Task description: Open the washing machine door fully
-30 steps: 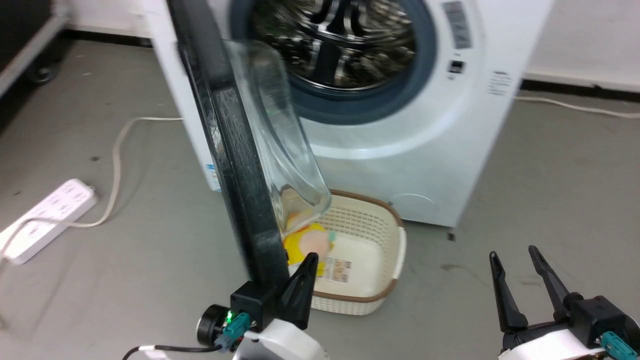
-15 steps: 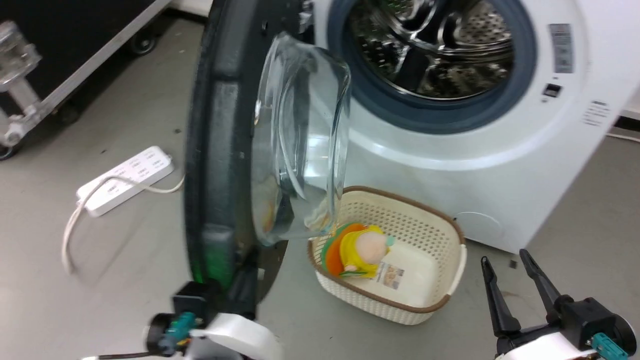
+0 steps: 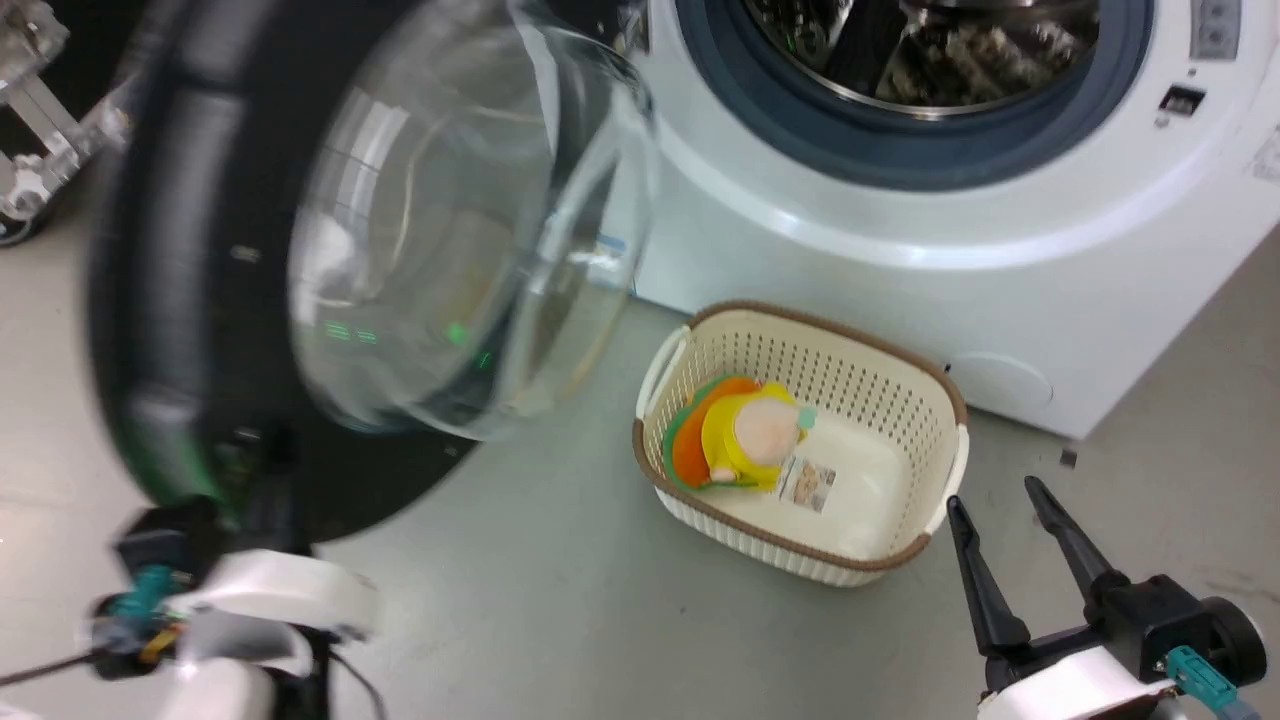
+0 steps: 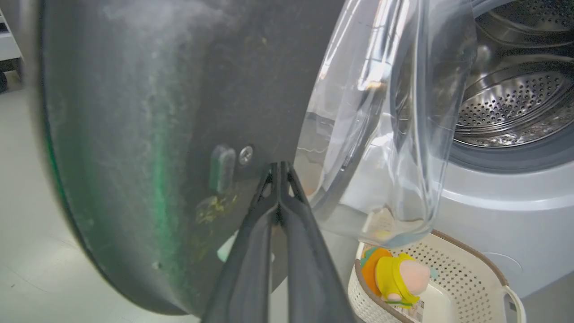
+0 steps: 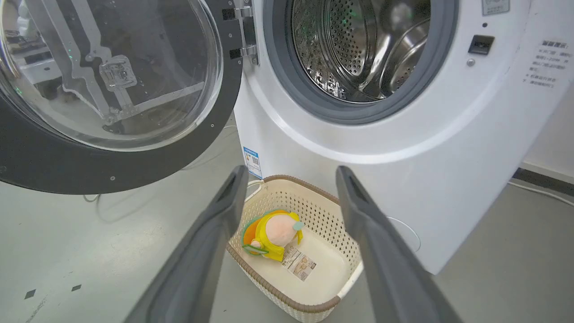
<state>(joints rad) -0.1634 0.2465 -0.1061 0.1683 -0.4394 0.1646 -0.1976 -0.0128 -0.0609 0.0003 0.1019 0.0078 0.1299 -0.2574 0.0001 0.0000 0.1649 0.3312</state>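
Note:
The washing machine door [image 3: 170,250] stands swung out to the left of the white washing machine [image 3: 850,270]. Its black ring frames a clear glass bowl [image 3: 450,220] that bulges toward the machine. In the right wrist view the door [image 5: 45,166] hangs on a metal hinge [image 5: 242,31] and faces nearly outward. My left gripper [image 4: 279,167] is shut, its tips resting against the ring's inner face [image 4: 134,112] beside a screw. The left wrist [image 3: 240,590] shows blurred below the door. My right gripper [image 3: 990,495] is open and holds nothing, low at the right, apart from the door.
A cream basket [image 3: 820,325] with a brown rim sits on the grey floor before the machine, holding a yellow and orange plush toy [image 3: 750,430]. The steel drum [image 3: 930,50] is exposed. A metal frame [image 3: 30,150] stands at far left. Bare floor [image 3: 550,600] lies between my arms.
The door has swung farther out to the left, from edge-on to showing its inner face. My left gripper has gone left with it. The head camera has turned too.

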